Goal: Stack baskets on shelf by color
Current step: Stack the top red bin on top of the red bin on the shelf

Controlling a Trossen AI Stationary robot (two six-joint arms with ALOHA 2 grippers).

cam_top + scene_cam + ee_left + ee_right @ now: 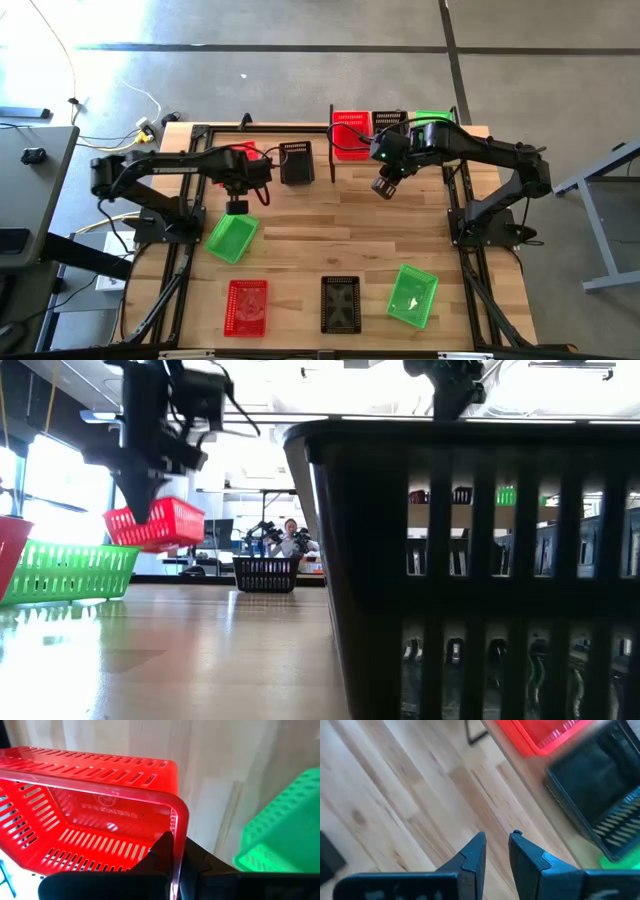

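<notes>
The wood-plank worktop (330,250) carries a narrow light-wood shelf with thin black posts (335,160) at its far edge. On the shelf sit a red slotted plastic basket (350,133), a black slotted basket (389,123) just beside it and a green slotted basket (432,118) at the far end. Loose on the worktop lie another black basket (297,162) near the shelf, a tilted green basket (232,238) at the left, and along the near edge a flat red basket (246,306), a black one (340,303) and a green one (412,295). The left gripper (167,857) is pinching the rim of a raised red basket (90,815), clear of the worktop. The right gripper (496,847) hovers in front of the shelf, fingers slightly parted, holding nothing.
</notes>
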